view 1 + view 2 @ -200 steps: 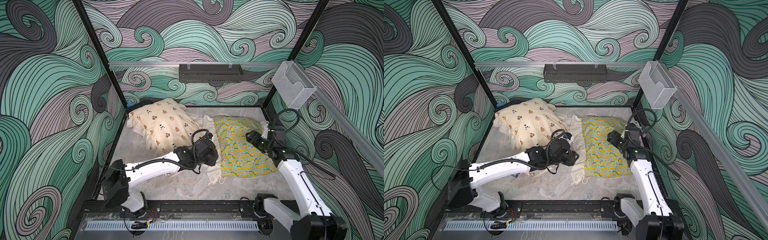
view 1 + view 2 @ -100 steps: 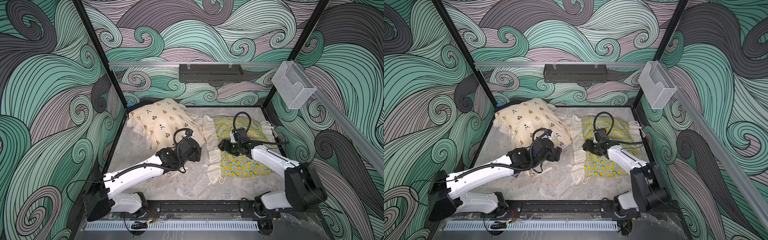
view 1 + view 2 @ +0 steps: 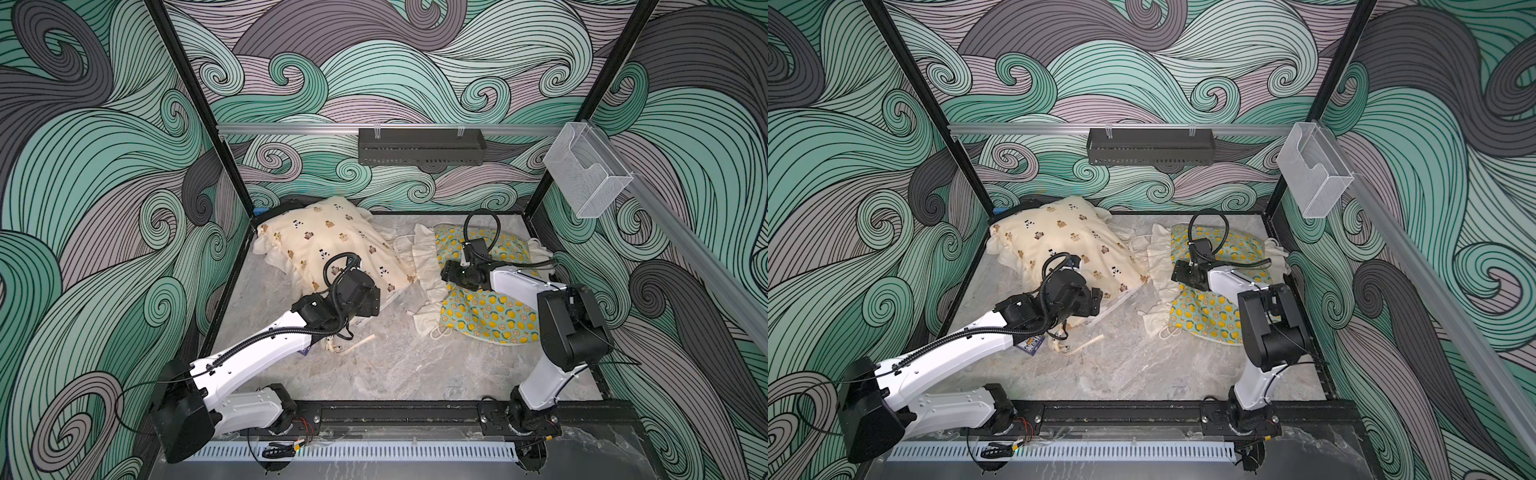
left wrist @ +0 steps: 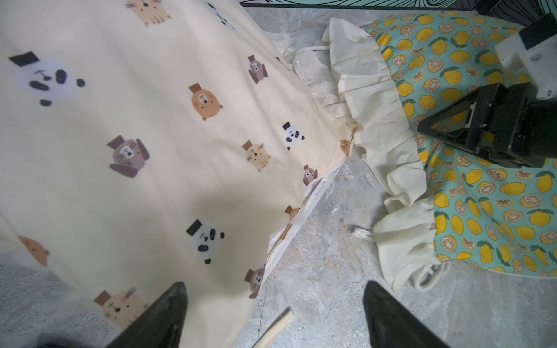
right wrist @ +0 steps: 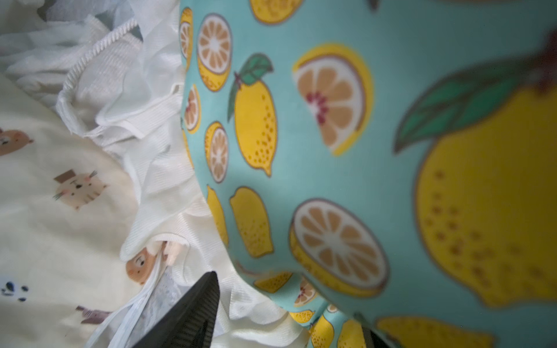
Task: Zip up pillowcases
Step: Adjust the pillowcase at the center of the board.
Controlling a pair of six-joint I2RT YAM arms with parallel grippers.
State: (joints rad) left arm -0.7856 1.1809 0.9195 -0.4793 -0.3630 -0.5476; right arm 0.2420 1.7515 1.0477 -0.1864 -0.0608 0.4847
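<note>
The cream pillowcase (image 3: 328, 245) (image 3: 1059, 241) printed with bears and pandas lies at the back left. White tape (image 4: 301, 211) runs along its edge. My left gripper (image 4: 272, 286) (image 3: 1096, 299) hovers open over that edge, one finger above the fabric, one above bare floor. The mint lemon pillowcase (image 3: 486, 316) (image 3: 1204, 316) (image 4: 482, 195) lies to the right, its cream ruffle (image 4: 376, 120) toward the other pillowcase. My right gripper (image 3: 446, 272) (image 5: 286, 304) rests open on its ruffled side. Lemon fabric (image 5: 361, 150) bulges between the fingers and hides one of them.
A cream strap (image 3: 357, 343) (image 4: 275, 328) lies on the marble floor in front of the left gripper. A small blue patterned card (image 3: 1032, 343) peeks from under the left forearm. A black box (image 3: 419, 147) hangs on the back rail, a clear holder (image 3: 586, 174) on the right rail.
The right arm swung from the lemon pillowcase's right edge across to its ruffled left side. The left gripper pulled back from between the pillowcases toward the left and opened wider.
</note>
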